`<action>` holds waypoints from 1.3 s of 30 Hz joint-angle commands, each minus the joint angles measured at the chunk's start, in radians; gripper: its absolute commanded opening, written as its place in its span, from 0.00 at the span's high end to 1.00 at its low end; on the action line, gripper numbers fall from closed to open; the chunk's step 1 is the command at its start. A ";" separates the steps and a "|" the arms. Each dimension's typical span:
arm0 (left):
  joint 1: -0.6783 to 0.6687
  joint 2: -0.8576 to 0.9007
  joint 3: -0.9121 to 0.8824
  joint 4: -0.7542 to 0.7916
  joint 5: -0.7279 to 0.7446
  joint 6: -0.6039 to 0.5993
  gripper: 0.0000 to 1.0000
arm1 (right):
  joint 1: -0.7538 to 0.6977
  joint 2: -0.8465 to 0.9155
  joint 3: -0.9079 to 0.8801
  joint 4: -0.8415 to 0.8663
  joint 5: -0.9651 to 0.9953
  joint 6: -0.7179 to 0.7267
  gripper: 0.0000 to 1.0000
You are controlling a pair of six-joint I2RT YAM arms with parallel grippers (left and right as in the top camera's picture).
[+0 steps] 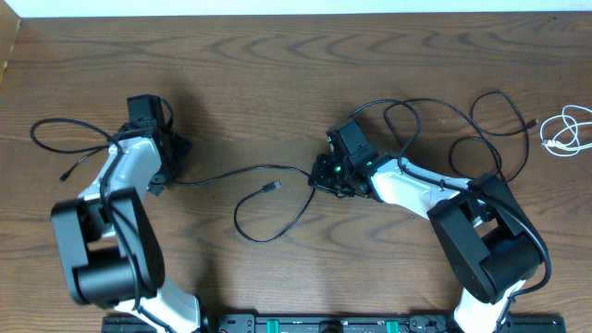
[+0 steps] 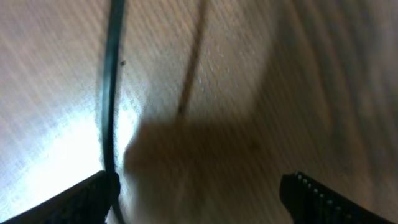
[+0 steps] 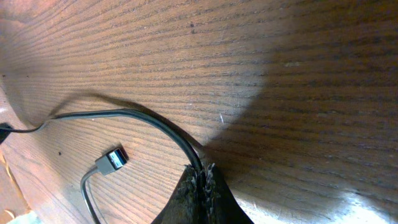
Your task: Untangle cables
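This is a robotics lab bench, not a home or a shop. A wood-grain counter (image 1: 277, 74) carries two white-and-black robot arms, the left arm (image 1: 111, 250) and the right arm (image 1: 486, 245), both rising from its near edge. A black rail (image 1: 324, 325) with green connectors runs along that near edge between them. A black cable (image 3: 124, 112) and, far right, a coiled white cable (image 1: 566, 129) lie on the wood.
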 commanded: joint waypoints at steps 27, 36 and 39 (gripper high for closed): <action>-0.182 0.027 0.004 -0.209 1.081 0.428 0.92 | -0.109 0.018 -0.008 0.306 -0.245 0.001 0.99; -0.325 0.027 0.005 -0.138 1.127 0.427 0.92 | -0.073 0.018 -0.008 0.311 -0.245 0.015 0.94; -0.352 0.027 0.005 -0.116 1.126 0.427 0.92 | -0.061 0.018 -0.008 0.297 -0.244 -0.005 0.87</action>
